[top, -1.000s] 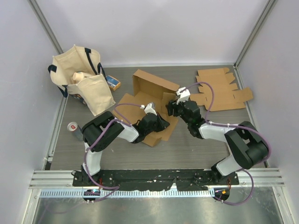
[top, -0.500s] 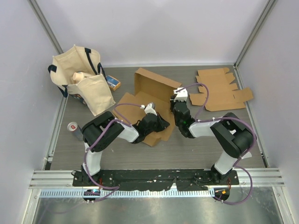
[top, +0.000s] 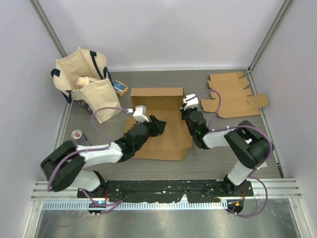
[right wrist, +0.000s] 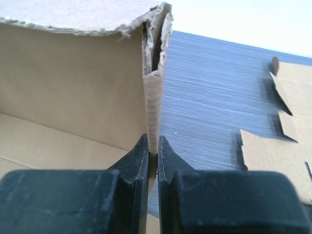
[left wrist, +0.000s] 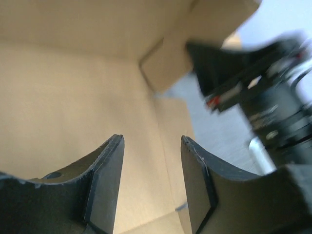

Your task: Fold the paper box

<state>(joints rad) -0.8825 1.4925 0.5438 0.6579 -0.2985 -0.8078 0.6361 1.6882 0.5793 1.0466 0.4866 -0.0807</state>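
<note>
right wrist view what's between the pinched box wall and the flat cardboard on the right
Only bare grey table separates the box wall from the flat cardboard, shown clearly in the right wrist view. The right end effector grips that wall.

The left end effector [left wrist: 151, 144] has its two fingers spread apart, and the left arm [top: 94, 153] behind it bends sharply at the elbow. The right end effector [right wrist: 152, 144] has its fingers pressed nearly together, pinching a cardboard wall [right wrist: 152, 97] that rises straight ahead of the tips. Behind it, the right arm [top: 223, 139] folds sharply at the elbow.
</note>
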